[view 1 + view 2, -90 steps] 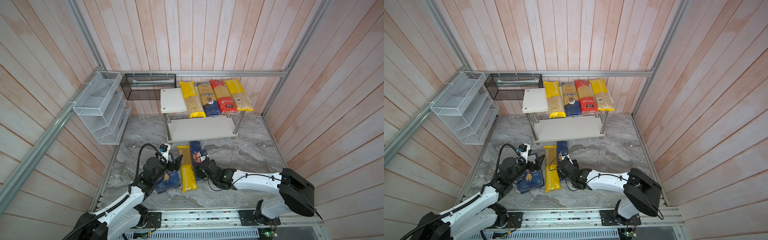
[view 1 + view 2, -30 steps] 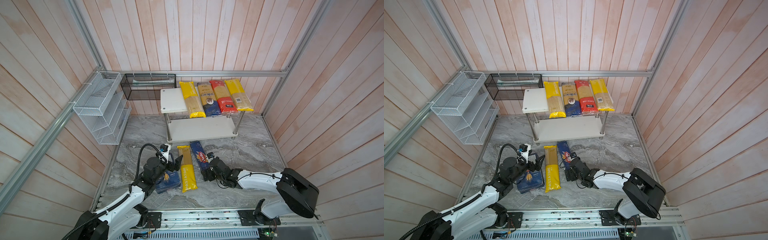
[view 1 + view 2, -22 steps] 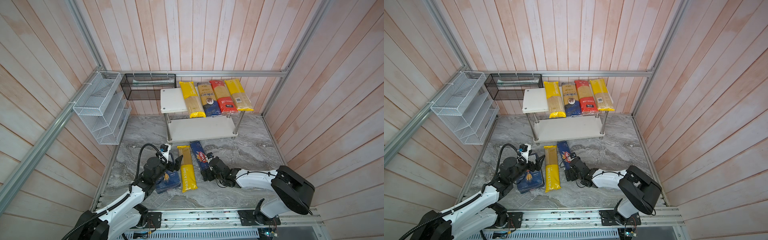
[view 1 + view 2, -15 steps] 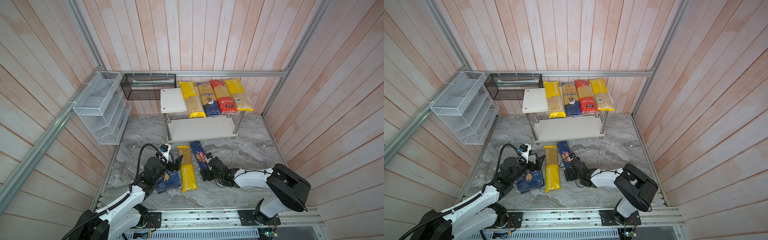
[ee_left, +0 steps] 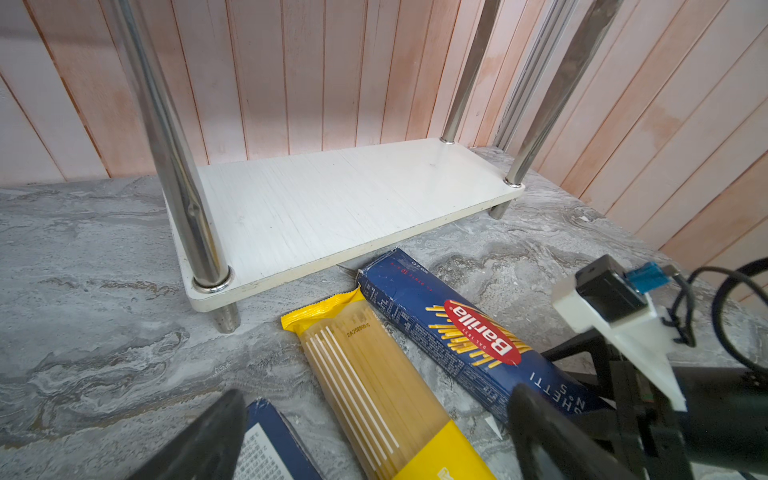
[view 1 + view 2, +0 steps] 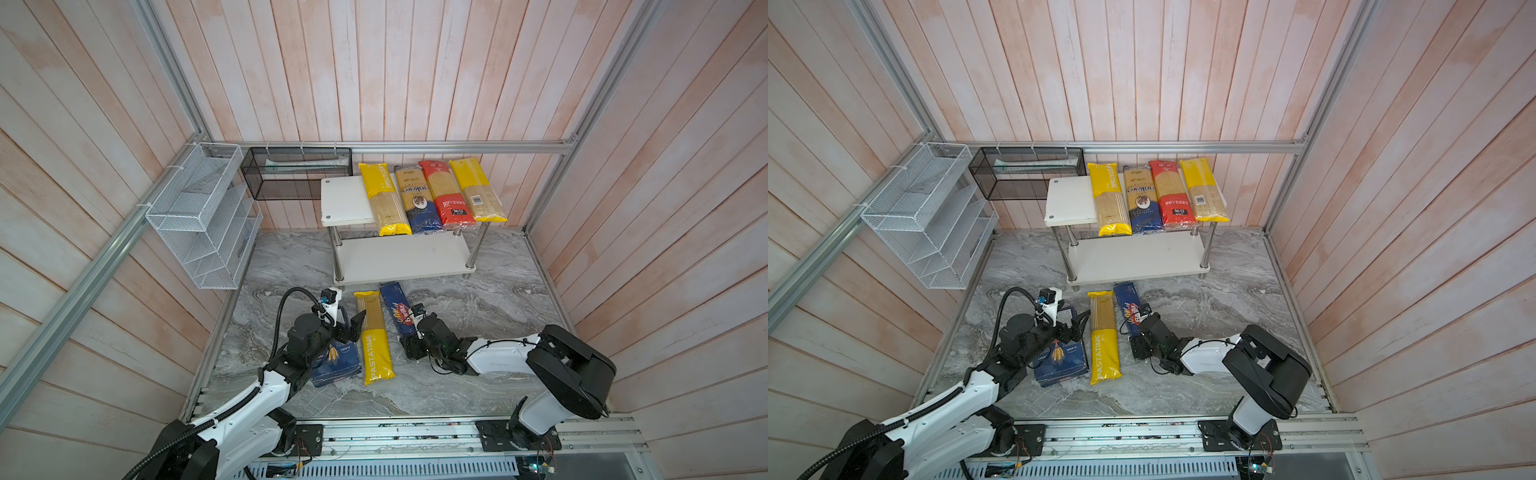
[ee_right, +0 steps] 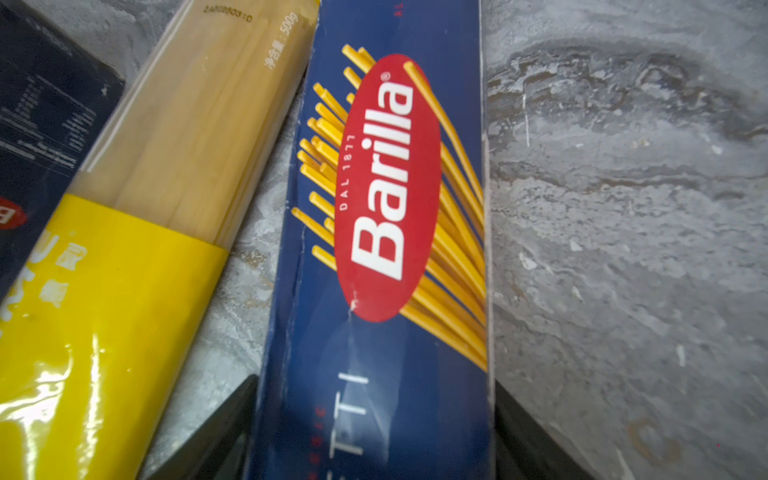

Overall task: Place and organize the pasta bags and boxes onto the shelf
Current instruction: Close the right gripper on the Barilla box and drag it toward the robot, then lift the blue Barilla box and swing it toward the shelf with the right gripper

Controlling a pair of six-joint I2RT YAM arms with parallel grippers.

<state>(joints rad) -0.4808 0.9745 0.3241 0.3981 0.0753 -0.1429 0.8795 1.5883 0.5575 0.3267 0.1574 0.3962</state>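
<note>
**Right end effector [image 6: 413,336] closes on Spaghetti box [image 6: 395,303]**

Its fingers have drawn inward since a second ago. In both top views it straddles the box's near end on the table [image 6: 478,299]; the shelf [image 6: 399,259] is ahead of it, four bags [image 6: 446,195] on top. Left wrist: left end effector [image 5: 376,395] jaws apart, yellow bag [image 5: 374,365] and wide box [image 5: 270,451] below. Right wrist: open fingers [image 7: 216,436] at both box sides.

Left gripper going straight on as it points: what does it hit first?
Probably the lower shelf board, ahead of the left gripper's open fingers; the yellow PASTATIME bag lies below their line. Depth is unclear.
</note>
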